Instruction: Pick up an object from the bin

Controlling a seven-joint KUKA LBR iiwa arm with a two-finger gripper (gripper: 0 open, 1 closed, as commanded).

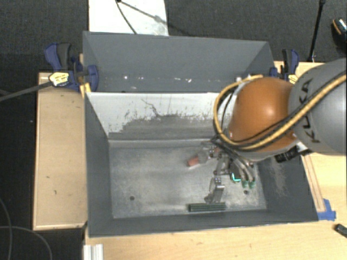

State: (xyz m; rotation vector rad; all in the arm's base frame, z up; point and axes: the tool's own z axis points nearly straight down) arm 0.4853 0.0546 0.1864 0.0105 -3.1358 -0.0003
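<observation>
Closest to the camera, at the foot of the bin's [97, 161] front wall, lies a dark flat bar [207, 207]. It lies lengthwise along that wall, on the right half of the floor.

The only writing that can be read is on the grey arm [325, 118] at the right. Dark capitals spelling KUK run up its side next to a yellow-and-black cable [271, 131], and anything after those letters is not clear. The bar and the other things in the bin show no label that can be made out.

The claw [218, 187] hangs from under the orange cover [260, 115] and points down at the floor of the bin. Its tip is just behind the dark bar, over the bar's middle and very near it. Whether the two touch cannot be told, nor whether the claw is open or closed, and nothing can be seen gripped in it.

A small pink piece [193, 160] lies on the floor to the left of the claw and farther back, apart from the bar. It is close to the metal parts under the wrist.

Small green bits [248, 184] show just right of the claw, beneath the cover. Whether they belong to the robot or lie loose in the bin is unclear.
</observation>
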